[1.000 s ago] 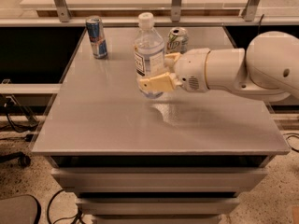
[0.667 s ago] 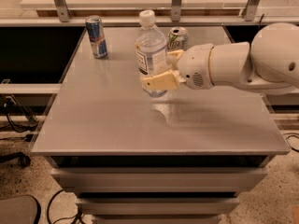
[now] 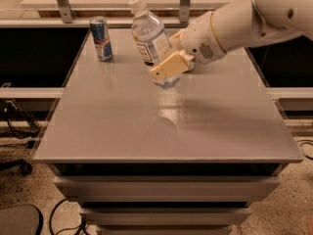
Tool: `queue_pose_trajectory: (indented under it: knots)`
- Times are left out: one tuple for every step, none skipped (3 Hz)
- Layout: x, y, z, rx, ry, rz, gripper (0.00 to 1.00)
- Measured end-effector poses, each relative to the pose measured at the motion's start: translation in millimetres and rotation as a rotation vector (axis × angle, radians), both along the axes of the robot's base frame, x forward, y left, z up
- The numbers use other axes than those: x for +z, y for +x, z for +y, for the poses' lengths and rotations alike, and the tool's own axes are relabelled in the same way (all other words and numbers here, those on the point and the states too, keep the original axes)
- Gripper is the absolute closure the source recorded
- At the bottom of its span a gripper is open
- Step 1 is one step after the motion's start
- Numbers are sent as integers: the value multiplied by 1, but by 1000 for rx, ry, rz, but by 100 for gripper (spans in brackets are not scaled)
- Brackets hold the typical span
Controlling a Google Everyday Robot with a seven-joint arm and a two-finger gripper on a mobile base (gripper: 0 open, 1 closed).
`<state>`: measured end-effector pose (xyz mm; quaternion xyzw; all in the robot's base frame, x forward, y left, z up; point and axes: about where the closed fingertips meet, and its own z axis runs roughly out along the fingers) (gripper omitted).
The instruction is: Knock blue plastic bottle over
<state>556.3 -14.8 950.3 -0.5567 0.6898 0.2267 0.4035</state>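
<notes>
The blue plastic bottle [image 3: 149, 39], clear with a white cap and a white-and-blue label, is held just above the middle of the far half of the grey table [image 3: 166, 131]. It is tilted, with its cap leaning to the upper left. My gripper [image 3: 168, 66] comes in from the right on a thick white arm [image 3: 244, 18] and grips the bottle's lower part, leaving its base showing.
A slim blue-silver can [image 3: 101, 38] stands upright at the table's far left, to the left of the bottle. A raised shelf on metal posts [image 3: 61, 1] runs behind the table. Drawers sit under the table's front edge. Cables lie on the floor at the left.
The bottle has gone from upright to leaning left. My gripper and arm have moved up and left against its lower part. The can behind the arm is now hidden.
</notes>
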Motion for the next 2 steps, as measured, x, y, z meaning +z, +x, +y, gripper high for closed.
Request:
queue_pose_trajectory:
  knots:
    - [0,15,8,64,-159,46,100]
    - [-15,21,23,141,-349,107,100]
